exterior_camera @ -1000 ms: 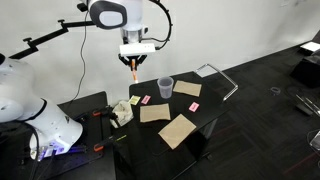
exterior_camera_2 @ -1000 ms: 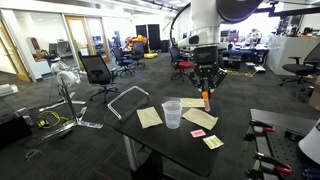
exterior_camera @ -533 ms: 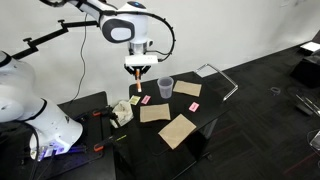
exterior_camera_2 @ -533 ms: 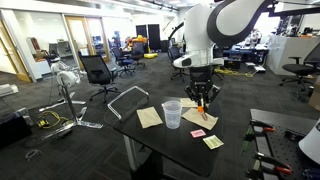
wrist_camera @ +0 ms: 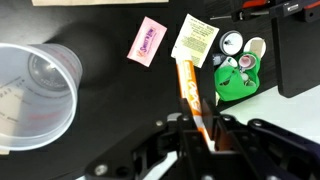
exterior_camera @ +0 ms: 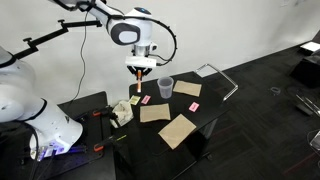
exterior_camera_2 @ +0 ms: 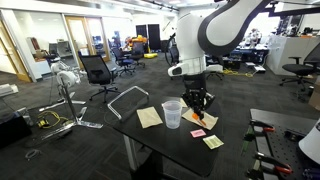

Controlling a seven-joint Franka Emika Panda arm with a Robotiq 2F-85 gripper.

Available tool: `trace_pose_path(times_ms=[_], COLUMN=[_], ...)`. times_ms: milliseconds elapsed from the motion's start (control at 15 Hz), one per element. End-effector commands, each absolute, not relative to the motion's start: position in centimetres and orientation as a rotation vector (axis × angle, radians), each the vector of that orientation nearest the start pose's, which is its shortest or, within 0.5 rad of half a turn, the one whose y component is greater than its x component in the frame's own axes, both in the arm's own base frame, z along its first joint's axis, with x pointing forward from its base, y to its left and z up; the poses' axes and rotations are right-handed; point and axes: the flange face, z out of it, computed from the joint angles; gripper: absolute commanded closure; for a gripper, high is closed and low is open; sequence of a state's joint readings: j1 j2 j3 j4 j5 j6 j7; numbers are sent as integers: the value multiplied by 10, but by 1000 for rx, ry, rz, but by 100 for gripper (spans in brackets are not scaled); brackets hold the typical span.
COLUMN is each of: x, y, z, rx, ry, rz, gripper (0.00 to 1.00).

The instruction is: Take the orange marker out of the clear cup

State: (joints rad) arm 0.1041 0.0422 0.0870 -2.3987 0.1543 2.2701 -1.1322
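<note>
Orange marker (wrist_camera: 188, 85) is clamped between the gripper's (wrist_camera: 198, 126) fingers, which are nearly together. It hangs over the black table (wrist_camera: 110, 120), near the clear cup (wrist_camera: 35, 90) but outside it.

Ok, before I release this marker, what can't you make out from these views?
- Wrist view: the orange marker has its upper end hidden between the fingers of the end effector. Whether its far tip touches the table cannot be told.
- Wrist view: the clear cup is cut off by the left edge.
- In an exterior view, the marker is too small to show tip contact.
</note>
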Motion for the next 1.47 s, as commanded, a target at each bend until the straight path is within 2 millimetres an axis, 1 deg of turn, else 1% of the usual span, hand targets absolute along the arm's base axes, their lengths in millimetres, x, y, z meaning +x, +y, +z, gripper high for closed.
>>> trace_pose_path(times_ms=[0, 267, 600, 933, 1267, 1333, 1400], x=[483, 494, 508, 520, 527, 528, 529], y=[107, 117, 129, 132, 135, 136, 137], z=[279, 263, 236, 213, 201, 200, 199], rx=[-2518, -2605, -2682, -2723, -2723, -2720, -2719], ry=[-1568, -1469, -1388, -1333, -1323, -1326, -1327], rz=[181, 214, 271, 322, 350, 355, 356], gripper=[95, 95, 95, 95, 95, 57, 56])
